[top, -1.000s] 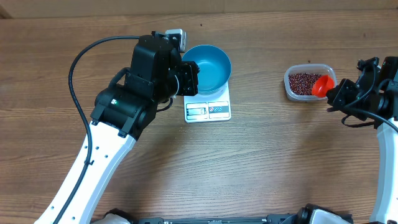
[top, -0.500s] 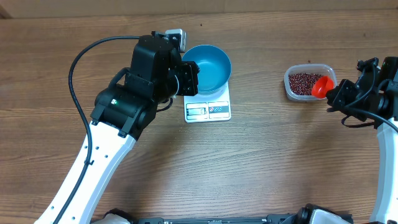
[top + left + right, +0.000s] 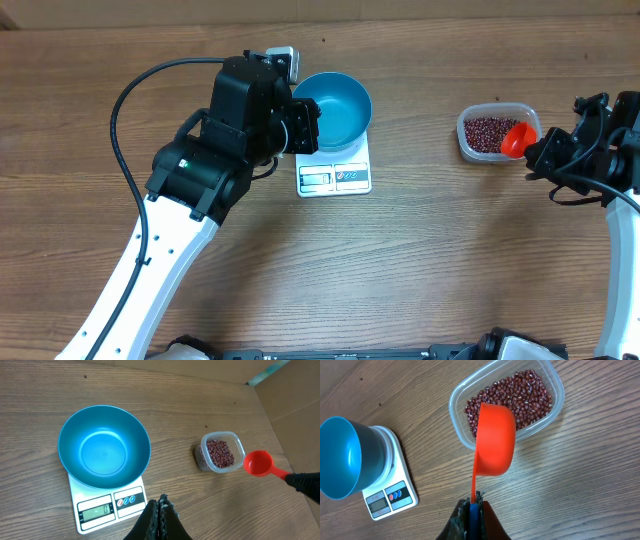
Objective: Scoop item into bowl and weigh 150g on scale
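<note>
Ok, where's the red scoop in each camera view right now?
Overhead: red scoop at far right, over the clear tub's right end.
Left wrist: right side, mid-height, just right of the tub.
Right wrist: centre, overlapping the tub's near rim.
Shared landmark: that tub.

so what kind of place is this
Probably a robot lab bench, not a kitchen: two robot arms at a wooden table, with a scale, bowl and tub of beans set out.

One bowl (image 3: 335, 108), one scale (image 3: 335, 178), one tub (image 3: 464, 140), one scoop (image 3: 517, 138), many beans (image 3: 486, 131)
</note>
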`<state>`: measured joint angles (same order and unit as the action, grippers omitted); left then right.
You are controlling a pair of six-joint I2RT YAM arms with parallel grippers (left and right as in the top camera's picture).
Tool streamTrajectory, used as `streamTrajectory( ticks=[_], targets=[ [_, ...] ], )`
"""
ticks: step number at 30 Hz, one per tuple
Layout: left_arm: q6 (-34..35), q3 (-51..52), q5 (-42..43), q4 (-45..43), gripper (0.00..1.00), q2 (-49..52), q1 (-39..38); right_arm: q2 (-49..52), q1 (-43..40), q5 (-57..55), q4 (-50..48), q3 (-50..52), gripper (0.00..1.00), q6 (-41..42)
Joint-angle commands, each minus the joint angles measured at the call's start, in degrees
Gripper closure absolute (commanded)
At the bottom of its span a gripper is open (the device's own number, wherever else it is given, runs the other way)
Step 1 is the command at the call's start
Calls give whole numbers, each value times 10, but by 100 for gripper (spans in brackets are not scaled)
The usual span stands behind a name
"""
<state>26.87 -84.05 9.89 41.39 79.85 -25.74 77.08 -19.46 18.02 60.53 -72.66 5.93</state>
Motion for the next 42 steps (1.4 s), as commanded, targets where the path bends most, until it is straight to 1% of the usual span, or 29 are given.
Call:
streamTrajectory(
  ticks=[1, 42],
  targets=[
    [4, -17, 7, 0, 96, 5, 2, -9, 0, 5, -2, -13, 96, -5],
    [4, -17, 6, 0, 96, 5, 2, -9, 0, 5, 9, -13, 96, -15]
  ],
)
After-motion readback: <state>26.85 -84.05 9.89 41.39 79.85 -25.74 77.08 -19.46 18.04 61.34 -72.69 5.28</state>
